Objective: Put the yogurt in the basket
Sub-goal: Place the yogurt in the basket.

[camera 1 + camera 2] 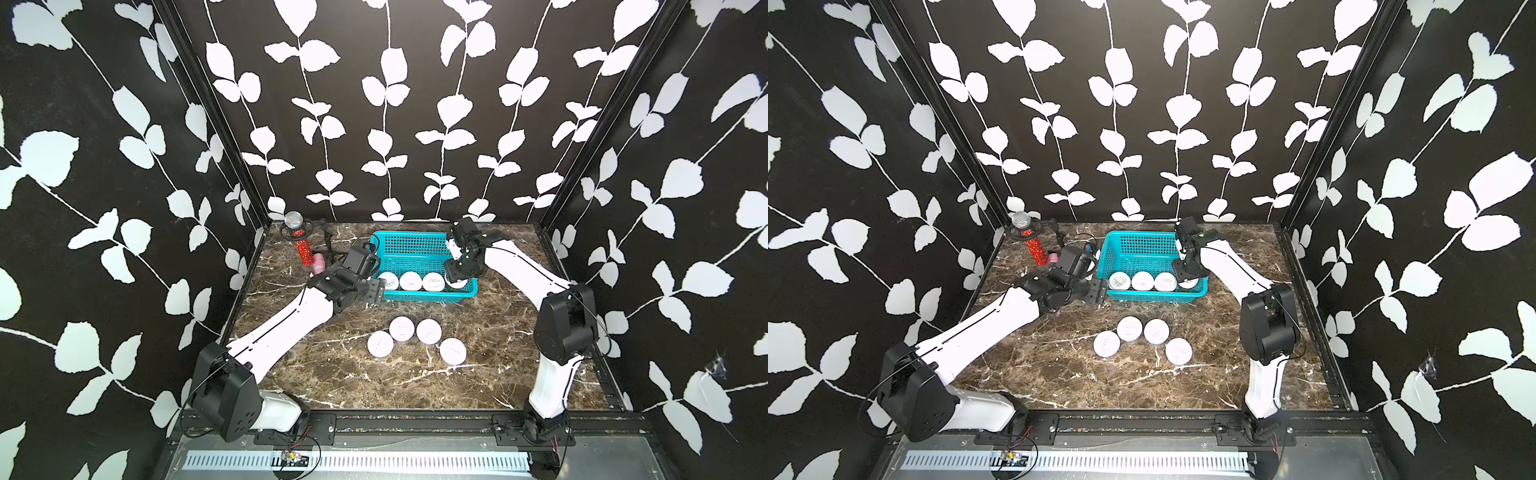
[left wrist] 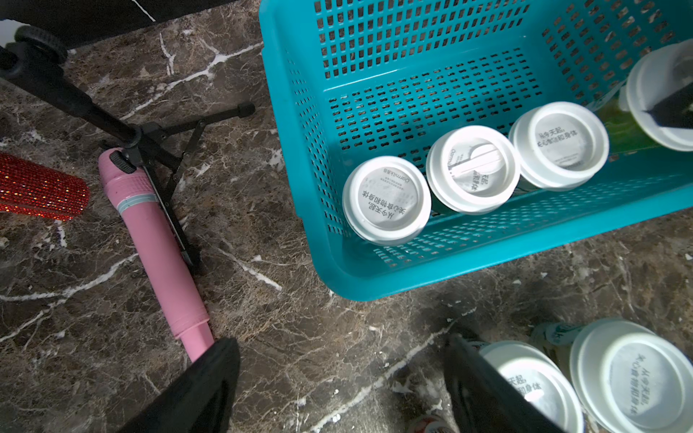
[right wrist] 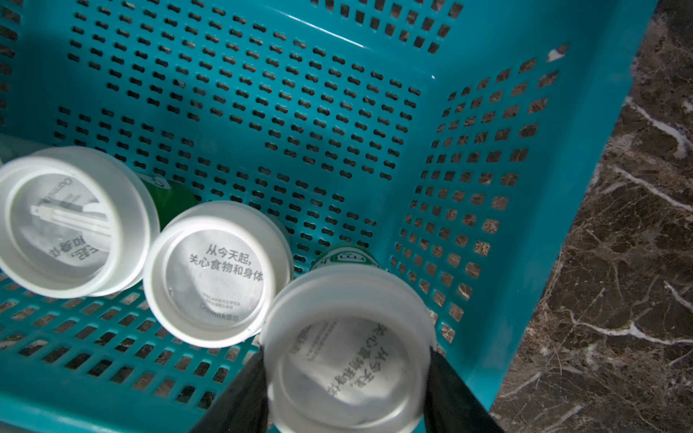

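Four yogurt cups point(image 1: 428, 331) stand on your table point(image 1: 353, 382), nearer than the basket point(image 1: 428, 296); three more point(image 2: 386, 198) line its near wall. Your right gripper point(image 3: 347, 375) pinches a fourth cup point(image 3: 348, 330) at its near right corner; your left gripper point(image 2: 337, 360) hangs spread and empty, just left of it.

The shallow rectangular plastic basket point(image 1: 409, 249) is turquoise, its walls and floor a grid of small holes. The 8 small round yogurt cups point(image 1: 402, 328) have white lids with faint grey print; green labels point(image 3: 345, 256) show on their sides. The marble-look counter point(image 1: 332, 374) is dark brown with white veins. The enclosure walls point(image 1: 374, 124) are black with white leaves on vines. A slim plastic microphone point(image 2: 157, 240) is pink; a glittery cylinder point(image 1: 303, 249) is red with a silver mesh head point(image 1: 293, 218). The left claw point(image 2: 337, 393) and right claw point(image 3: 345, 360) are black.
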